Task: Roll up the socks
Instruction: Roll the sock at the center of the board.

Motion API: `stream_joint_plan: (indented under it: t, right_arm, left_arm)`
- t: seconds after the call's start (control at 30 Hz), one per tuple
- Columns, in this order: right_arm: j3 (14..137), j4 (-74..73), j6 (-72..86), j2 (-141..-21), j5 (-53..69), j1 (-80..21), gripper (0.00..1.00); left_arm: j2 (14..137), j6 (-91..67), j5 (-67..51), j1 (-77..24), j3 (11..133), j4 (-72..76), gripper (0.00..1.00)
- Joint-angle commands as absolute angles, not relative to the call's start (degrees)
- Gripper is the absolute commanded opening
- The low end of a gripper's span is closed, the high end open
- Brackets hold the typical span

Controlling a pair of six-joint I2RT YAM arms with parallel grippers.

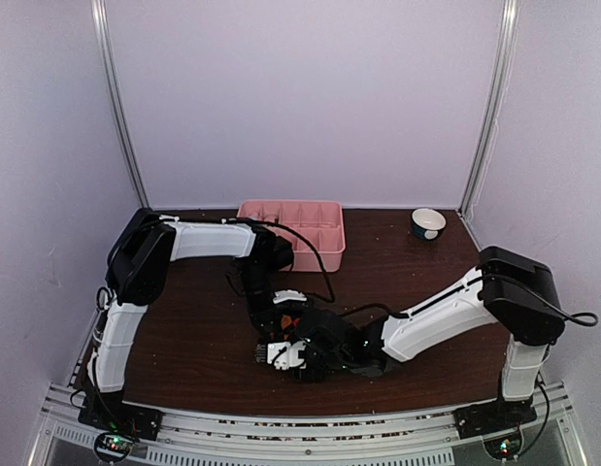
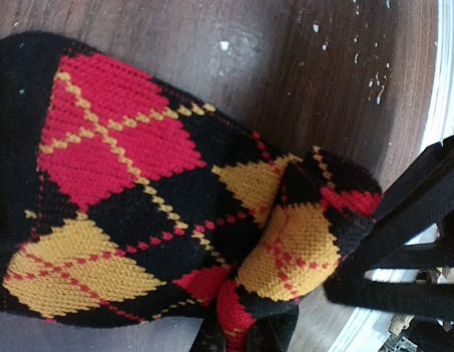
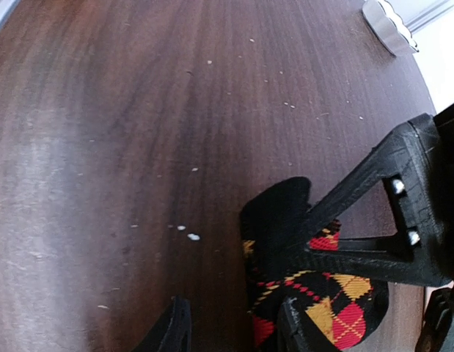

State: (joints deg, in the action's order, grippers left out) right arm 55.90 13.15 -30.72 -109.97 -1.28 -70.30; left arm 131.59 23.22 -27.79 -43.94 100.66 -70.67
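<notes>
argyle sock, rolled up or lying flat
Partly folded, not rolled: most of the argyle sock lies flat on the table, with one end doubled over onto it.

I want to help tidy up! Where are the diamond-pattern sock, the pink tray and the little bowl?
Argyle sock (image 2: pixel 124 147): left wrist view, on its big red diamond.
Pink tray (image 1: pixel 290 205): top view, on its far rim.
Small bowl (image 1: pixel 428 222): top view, on its white inside.

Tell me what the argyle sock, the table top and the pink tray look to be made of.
The argyle sock: knitted yarn, matte; stitch rows show. The table top: dark wood or wood-look laminate, semi-glossy; streaky grain, soft glare. The pink tray: probably moulded plastic, smooth; even colour, thin dividers.
</notes>
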Motion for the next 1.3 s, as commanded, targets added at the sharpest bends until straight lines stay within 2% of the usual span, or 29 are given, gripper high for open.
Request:
stream_joint_plan:
  t: [0.0,0.13,0.33,0.47,0.67,0.7,0.8,0.83,0.87,0.9,1.0,1.03,1.07,1.27]
  right_arm:
    - [58.18,12.81,-32.28,-111.38,-0.99,-68.31,0.40]
    - [59.14,12.51,-31.28,-112.24,-0.03,-67.04,0.33]
    - [56.44,12.84,-28.22,-113.60,0.57,-66.55,0.29]
    - [54.55,12.78,-25.08,-114.74,0.60,-65.71,0.28]
    - [51.94,13.13,-18.54,-117.03,5.39,-63.53,0.26]
    - [51.72,12.99,-17.62,-117.33,6.72,-63.14,0.26]
    - [51.08,12.76,-14.71,-118.34,10.27,-62.30,0.23]
    - [50.75,12.86,-13.79,-118.65,11.57,-62.10,0.22]
    - [50.48,12.94,-12.84,-118.94,12.75,-61.79,0.22]
    - [50.24,12.91,-11.93,-119.33,13.79,-61.52,0.21]
    - [49.44,12.76,-8.81,-120.10,17.61,-60.26,0.19]
    - [48.99,12.82,-7.87,-120.26,18.94,-59.81,0.18]
    - [48.70,13.03,-6.87,-120.50,20.40,-59.22,0.18]
    - [47.18,15.95,0.76,-122.19,29.08,-54.33,0.09]
  left_arm:
    - [135.44,24.40,-20.39,-43.53,99.60,-67.79,0.00]
    - [135.62,25.27,-21.80,-43.51,99.85,-68.61,0.00]
    - [135.05,25.48,-22.59,-43.51,101.33,-69.09,0.00]
    - [132.61,26.55,-25.53,-43.51,99.69,-67.34,0.12]
    - [126.87,28.61,-29.53,-41.91,97.27,-65.67,0.24]
    - [125.82,28.90,-30.15,-41.49,96.76,-65.40,0.29]
    - [122.84,29.45,-31.20,-40.37,95.49,-64.54,0.31]
    - [121.81,29.82,-31.52,-40.00,95.04,-64.28,0.49]
    - [120.87,30.27,-31.50,-39.68,94.75,-64.18,0.73]
    - [119.93,30.44,-31.15,-39.31,94.55,-63.93,0.78]
    - [116.46,31.57,-31.50,-37.75,92.87,-62.27,0.82]
    - [114.75,32.34,-31.93,-37.49,91.52,-61.06,0.91]
    - [112.69,33.61,-32.75,-37.49,89.79,-59.99,0.92]
    - [106.62,40.38,-33.66,-40.13,82.26,-55.43,0.89]
